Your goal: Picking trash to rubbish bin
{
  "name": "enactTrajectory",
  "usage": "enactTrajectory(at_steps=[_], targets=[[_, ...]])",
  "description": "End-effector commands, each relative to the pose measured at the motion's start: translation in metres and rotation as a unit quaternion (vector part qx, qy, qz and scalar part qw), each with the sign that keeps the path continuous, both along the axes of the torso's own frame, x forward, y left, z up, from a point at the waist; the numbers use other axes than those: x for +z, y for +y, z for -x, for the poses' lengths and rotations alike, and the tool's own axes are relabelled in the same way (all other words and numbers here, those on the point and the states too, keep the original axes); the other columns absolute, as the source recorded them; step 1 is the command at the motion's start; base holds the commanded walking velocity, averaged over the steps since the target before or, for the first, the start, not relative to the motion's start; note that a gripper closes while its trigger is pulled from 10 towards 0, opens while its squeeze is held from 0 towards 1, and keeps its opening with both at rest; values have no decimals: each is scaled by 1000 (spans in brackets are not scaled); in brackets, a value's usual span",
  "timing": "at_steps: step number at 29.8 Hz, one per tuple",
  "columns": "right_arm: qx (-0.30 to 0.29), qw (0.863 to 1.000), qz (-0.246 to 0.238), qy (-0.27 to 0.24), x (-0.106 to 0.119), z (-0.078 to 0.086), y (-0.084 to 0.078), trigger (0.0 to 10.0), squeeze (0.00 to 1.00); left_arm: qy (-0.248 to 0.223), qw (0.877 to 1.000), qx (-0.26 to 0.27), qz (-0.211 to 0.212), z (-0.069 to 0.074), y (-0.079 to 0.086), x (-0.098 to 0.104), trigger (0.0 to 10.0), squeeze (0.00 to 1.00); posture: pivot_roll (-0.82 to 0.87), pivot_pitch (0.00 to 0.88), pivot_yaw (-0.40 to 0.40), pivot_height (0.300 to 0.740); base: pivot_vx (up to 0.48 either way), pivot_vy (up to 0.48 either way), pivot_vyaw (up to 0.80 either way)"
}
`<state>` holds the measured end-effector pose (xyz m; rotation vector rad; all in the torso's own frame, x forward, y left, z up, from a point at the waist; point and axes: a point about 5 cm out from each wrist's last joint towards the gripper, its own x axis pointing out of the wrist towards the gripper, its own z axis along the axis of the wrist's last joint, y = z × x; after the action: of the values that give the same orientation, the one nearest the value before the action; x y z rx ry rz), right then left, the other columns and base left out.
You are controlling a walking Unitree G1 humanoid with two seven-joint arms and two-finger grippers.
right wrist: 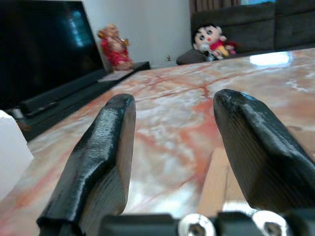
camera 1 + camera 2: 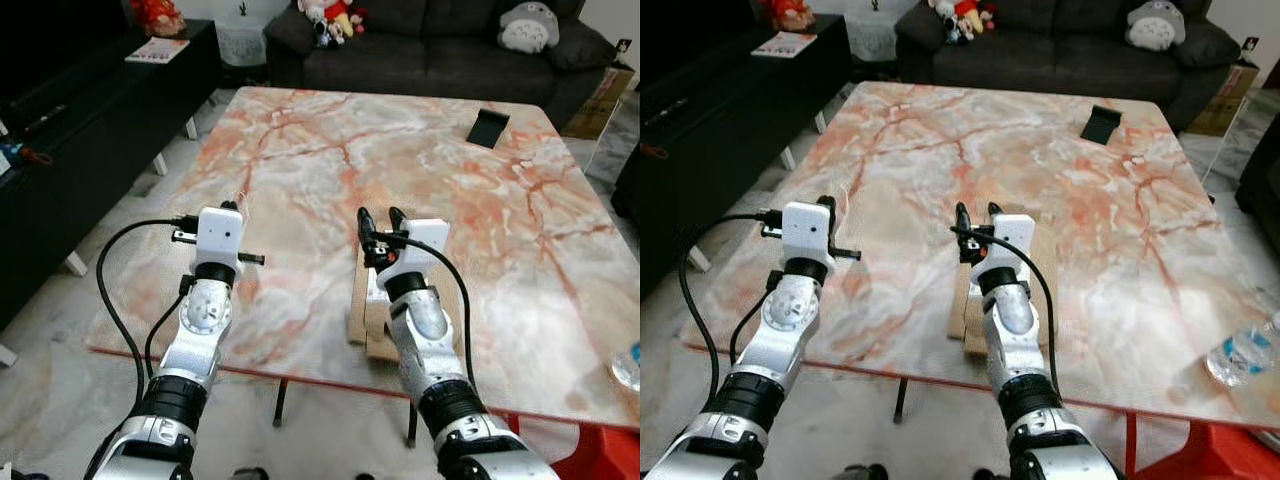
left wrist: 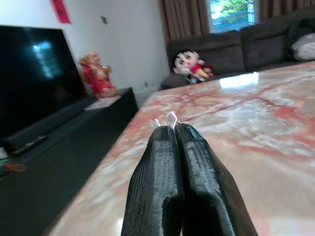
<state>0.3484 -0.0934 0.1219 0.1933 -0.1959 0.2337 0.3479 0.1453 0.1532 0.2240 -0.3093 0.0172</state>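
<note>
My left gripper (image 2: 236,208) is held low over the marble table (image 2: 420,160) near its left front part. It is shut on a small scrap of clear wrapper (image 3: 167,119) that pokes out past the fingertips (image 3: 160,140). My right gripper (image 2: 381,220) stands open over the table's front middle, with nothing between its fingers (image 1: 110,132). A flat brown cardboard piece (image 2: 357,300) lies on the table under the right wrist, reaching the front edge.
A black object (image 2: 488,127) stands at the table's far right. A water bottle (image 2: 1240,355) stands at the front right edge. A dark sofa (image 2: 450,45) with plush toys stands behind, and a black TV cabinet (image 2: 90,110) runs along the left.
</note>
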Motion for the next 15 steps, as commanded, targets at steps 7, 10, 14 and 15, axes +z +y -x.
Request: enactTrajectory(at_steps=[7,10,14,15], targets=[[-1,1000,0,-12,5,-1,0,10000,0,1,1000,0,-2,3,3,-4,10000,0,-18,23,-2,740,-267,0,0],[-2,1000,2,-11,5,-1,-1,10000,0,0,1000,1,-3,3,3,-4,10000,0,-20,19,0,740,-260,0,0],[-3,1000,3,-10,5,-1,-2,10000,0,1,1000,1,-4,2,4,-4,10000,0,-20,19,0,740,-256,0,0],[-4,1000,3,-10,4,-1,-3,10000,0,1,1000,0,-4,3,4,-4,10000,0,-20,19,0,740,-259,0,0]])
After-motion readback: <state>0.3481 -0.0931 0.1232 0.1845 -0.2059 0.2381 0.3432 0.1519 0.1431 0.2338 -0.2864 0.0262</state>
